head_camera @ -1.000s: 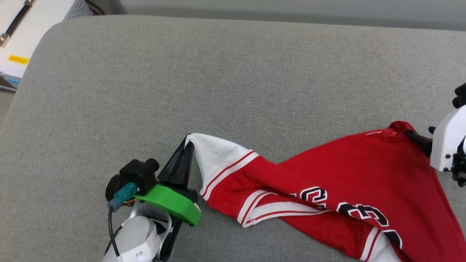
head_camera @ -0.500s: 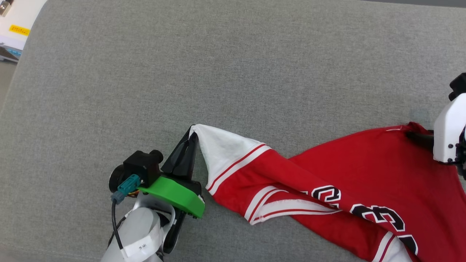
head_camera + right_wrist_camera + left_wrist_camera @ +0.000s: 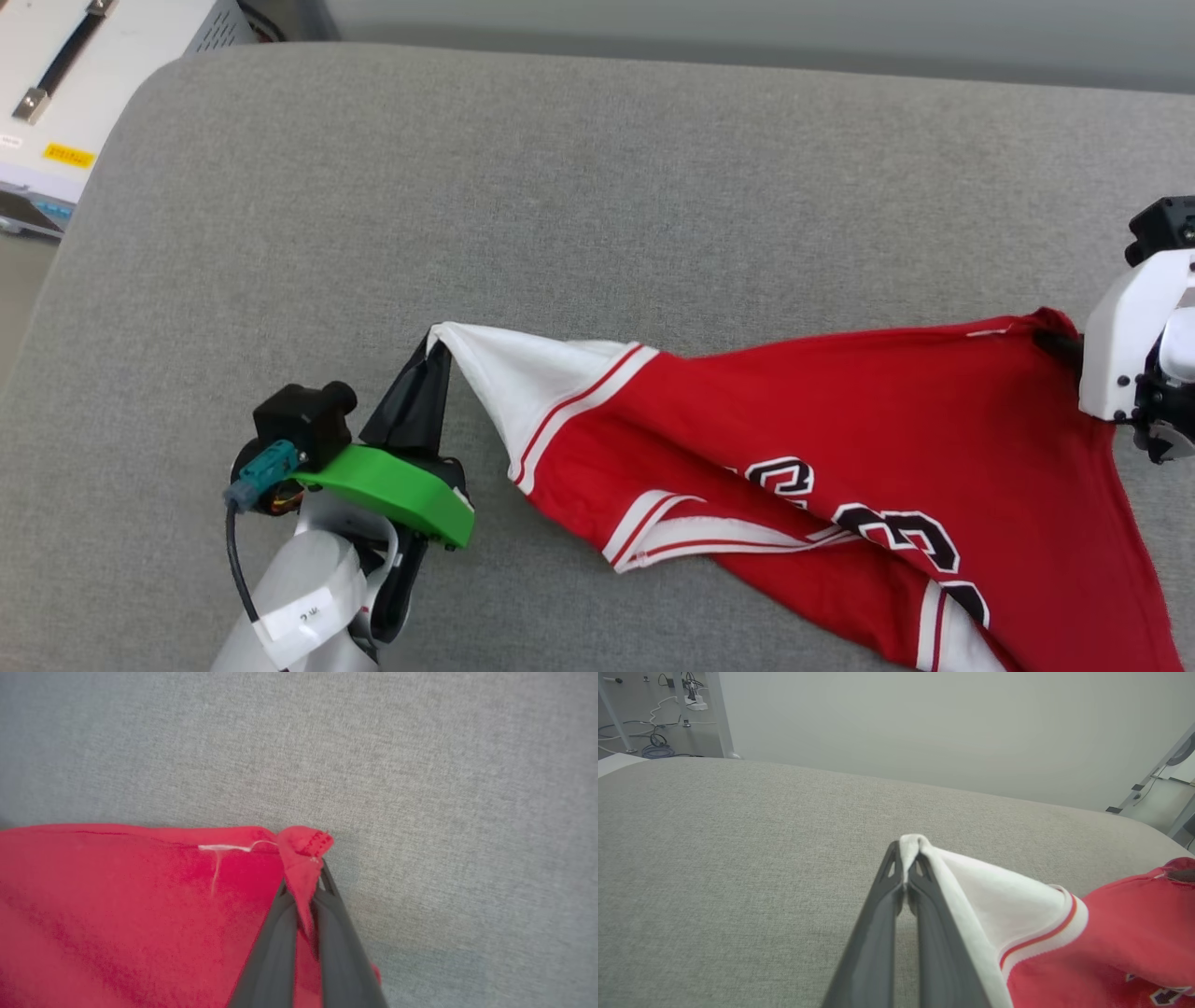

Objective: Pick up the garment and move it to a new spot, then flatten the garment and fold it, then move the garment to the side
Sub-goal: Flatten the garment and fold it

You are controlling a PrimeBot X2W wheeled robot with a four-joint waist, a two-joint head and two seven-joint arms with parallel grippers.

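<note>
Cloth like this shirt (image 3: 840, 439) is soft, light and floppy. It will sag and bunch up, so the corners are the best places to hold it. The shirt lies partly spread on the grey table (image 3: 597, 187). The left tool (image 3: 434, 345) is squeezed tight on the tip of the white sleeve (image 3: 994, 882). The right tool (image 3: 303, 886) is squeezed tight on a red corner (image 3: 303, 844).

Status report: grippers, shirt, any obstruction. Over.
Left gripper shut on white sleeve tip. Right gripper shut on red hem corner. T-shirt spanned between them, twisted, low over grey padded surface. No obstruction seen.
</note>
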